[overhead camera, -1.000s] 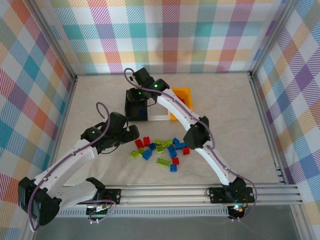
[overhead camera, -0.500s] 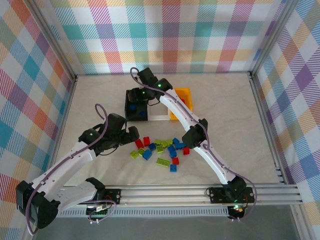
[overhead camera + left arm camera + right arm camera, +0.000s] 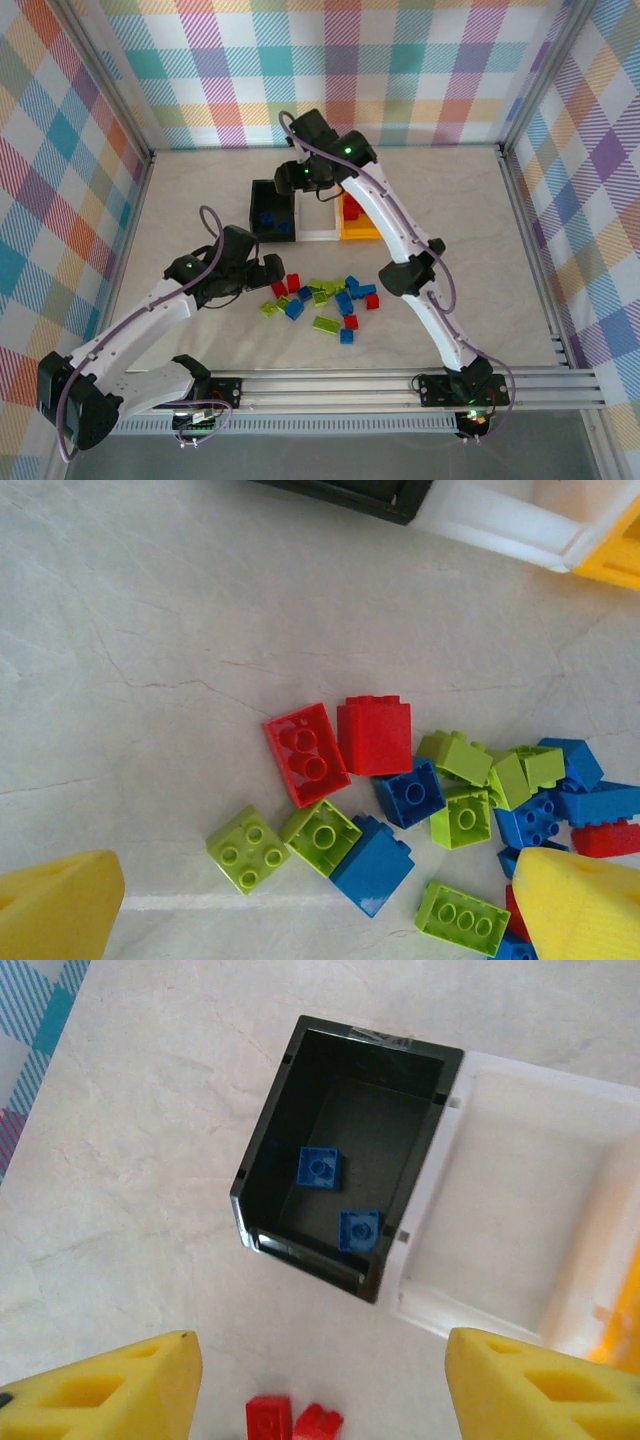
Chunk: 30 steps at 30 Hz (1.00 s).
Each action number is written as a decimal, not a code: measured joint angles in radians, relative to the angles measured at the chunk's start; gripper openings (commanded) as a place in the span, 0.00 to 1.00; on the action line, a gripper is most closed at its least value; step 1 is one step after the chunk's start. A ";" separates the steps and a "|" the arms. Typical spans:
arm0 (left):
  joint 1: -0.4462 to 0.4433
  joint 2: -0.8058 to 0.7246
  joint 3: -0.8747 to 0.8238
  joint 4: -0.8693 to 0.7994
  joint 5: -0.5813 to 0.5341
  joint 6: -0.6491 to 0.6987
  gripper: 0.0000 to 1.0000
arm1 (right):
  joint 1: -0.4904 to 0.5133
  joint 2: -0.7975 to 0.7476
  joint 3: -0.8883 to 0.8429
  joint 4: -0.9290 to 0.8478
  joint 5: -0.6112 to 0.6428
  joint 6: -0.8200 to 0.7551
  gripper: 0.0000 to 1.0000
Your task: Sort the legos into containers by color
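Note:
The legos lie in a loose pile of red, blue and lime bricks mid-table. My left gripper hangs open at the pile's left end; its yellow fingertips flank a blue brick and two lime bricks. Just beyond those are two red bricks. The containers stand in a row: black bin holding two blue bricks, white bin, orange bin with red bricks inside. My right gripper is open and empty, high above the black bin.
The white bin beside the black one looks bare inside. Two red bricks lie on the marble in front of the black bin. Checked walls close the table on three sides; a rail runs along the near edge.
My right gripper has lifted off the black bin and swung back and to the right, uncovering two blue bricks in it. The left gripper has edged right toward the pile.

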 measured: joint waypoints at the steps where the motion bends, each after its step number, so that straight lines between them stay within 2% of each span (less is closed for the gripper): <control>1: -0.009 0.009 0.002 0.001 0.002 0.006 1.00 | 0.003 -0.034 -0.039 -0.005 0.008 -0.001 0.67; 4: -0.044 0.040 0.006 0.002 0.004 0.018 1.00 | 0.017 -0.180 -0.255 0.010 0.026 -0.005 0.69; 9: -0.090 0.068 0.007 0.004 0.002 0.040 1.00 | 0.028 -0.550 -0.862 0.168 0.033 -0.028 0.78; 13: -0.150 0.097 0.007 0.009 -0.011 0.052 1.00 | 0.029 -0.820 -1.238 0.303 0.034 -0.035 0.80; 15: -0.192 0.126 0.008 0.016 -0.023 0.058 0.97 | 0.028 -0.949 -1.425 0.385 0.020 -0.031 0.88; 18: -0.256 0.191 0.020 0.019 -0.043 0.060 0.92 | 0.027 -1.094 -1.675 0.486 -0.013 -0.018 0.89; 23: -0.341 0.277 0.024 0.022 -0.072 0.057 0.94 | 0.041 -1.182 -1.977 0.601 -0.075 0.029 0.84; 27: -0.376 0.299 0.024 0.019 -0.092 0.037 0.99 | 0.121 -1.193 -2.166 0.669 -0.107 0.080 0.81; 30: -0.376 0.299 0.024 0.018 -0.109 0.019 1.00 | 0.187 -1.182 -2.225 0.708 -0.119 0.112 0.82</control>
